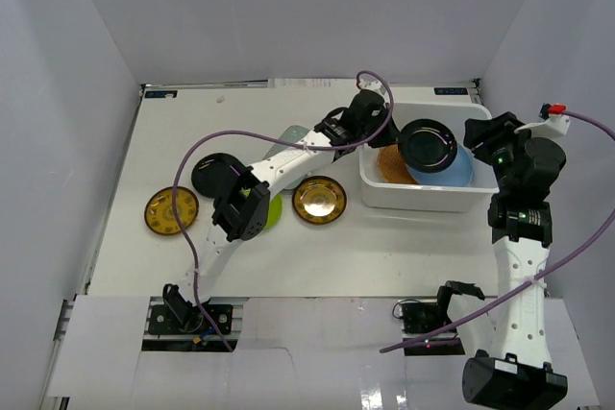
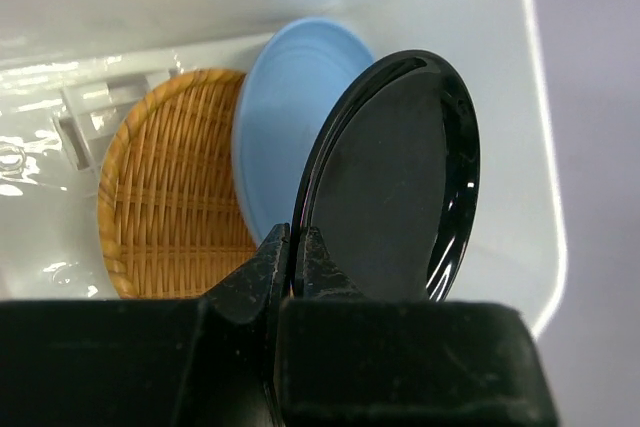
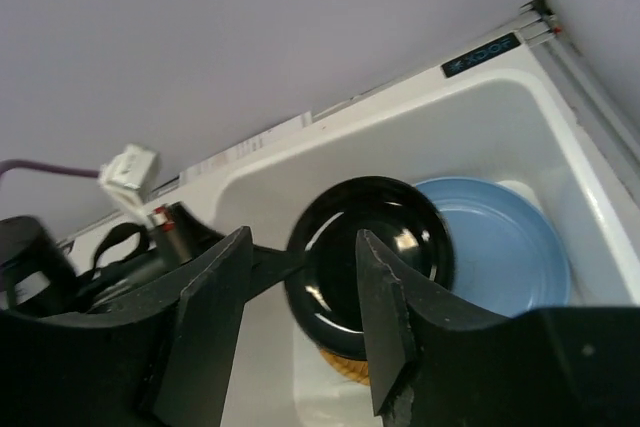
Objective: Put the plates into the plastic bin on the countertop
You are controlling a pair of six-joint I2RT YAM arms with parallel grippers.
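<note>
Black plate [image 2: 400, 187] clamped by rim in L gripper [image 2: 297, 257], over bin [image 1: 423, 201]. Lower it onto blue plate [image 2: 290, 117] before you release. R gripper [image 3: 302, 247] part open, empty.

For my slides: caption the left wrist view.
Left gripper pinches the rim of a black plate over the white bin holding a woven plate and a blue plate.

Bright, even light from above; glare streaks the glossy black round plate [image 3: 320, 277], and my close right fingers [image 3: 215, 317] look soft.
</note>
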